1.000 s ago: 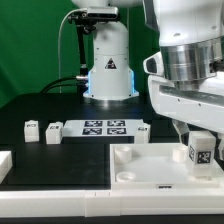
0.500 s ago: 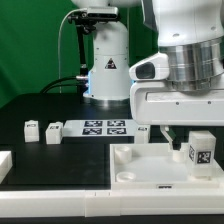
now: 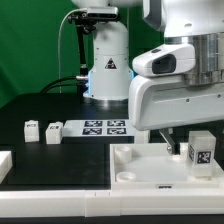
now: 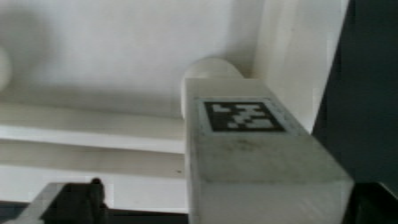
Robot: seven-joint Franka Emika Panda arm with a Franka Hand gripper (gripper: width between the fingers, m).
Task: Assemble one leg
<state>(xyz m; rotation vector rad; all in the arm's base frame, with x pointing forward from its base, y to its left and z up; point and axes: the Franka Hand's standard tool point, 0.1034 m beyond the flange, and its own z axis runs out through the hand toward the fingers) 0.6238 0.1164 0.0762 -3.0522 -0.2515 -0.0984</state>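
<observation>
A leg [image 3: 200,152], a small white post with a square tag, stands upright on the right part of the large white panel [image 3: 140,168]. My gripper [image 3: 197,143] straddles it from above. In the wrist view the leg [image 4: 249,150] fills the middle between the fingers. The dark finger [image 4: 71,200] on one side stands clear of the leg with a gap showing, so the jaws are open around it. The panel [image 4: 89,110] lies behind it.
Two loose legs [image 3: 30,128] [image 3: 52,131] stand at the exterior view's left. A third one [image 3: 143,130] stands by the marker board [image 3: 104,126]. A white part [image 3: 4,162] lies at the left edge. The robot base [image 3: 108,70] is at the back.
The hand has turned about its vertical axis above the leg. The leg and its tag have stayed in place, facing the same way.
</observation>
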